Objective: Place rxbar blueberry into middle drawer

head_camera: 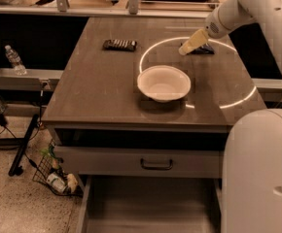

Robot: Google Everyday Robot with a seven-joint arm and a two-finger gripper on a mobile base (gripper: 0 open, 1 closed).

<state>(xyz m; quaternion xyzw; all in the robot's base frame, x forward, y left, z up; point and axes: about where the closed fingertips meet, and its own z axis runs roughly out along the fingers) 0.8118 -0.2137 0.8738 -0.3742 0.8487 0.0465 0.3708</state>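
The rxbar blueberry is a small dark flat bar lying on the table top at the back right, partly hidden behind my gripper. My gripper hangs just above the bar's left end, slanting down to the left. The middle drawer stands pulled out at the bottom of the view, its plain grey floor bare.
A white bowl sits mid-table in front of the bar. A dark brown bar lies at the back left. A drawer front with a black handle is above the open tray. My arm's white body fills the lower right. A water bottle stands at the left.
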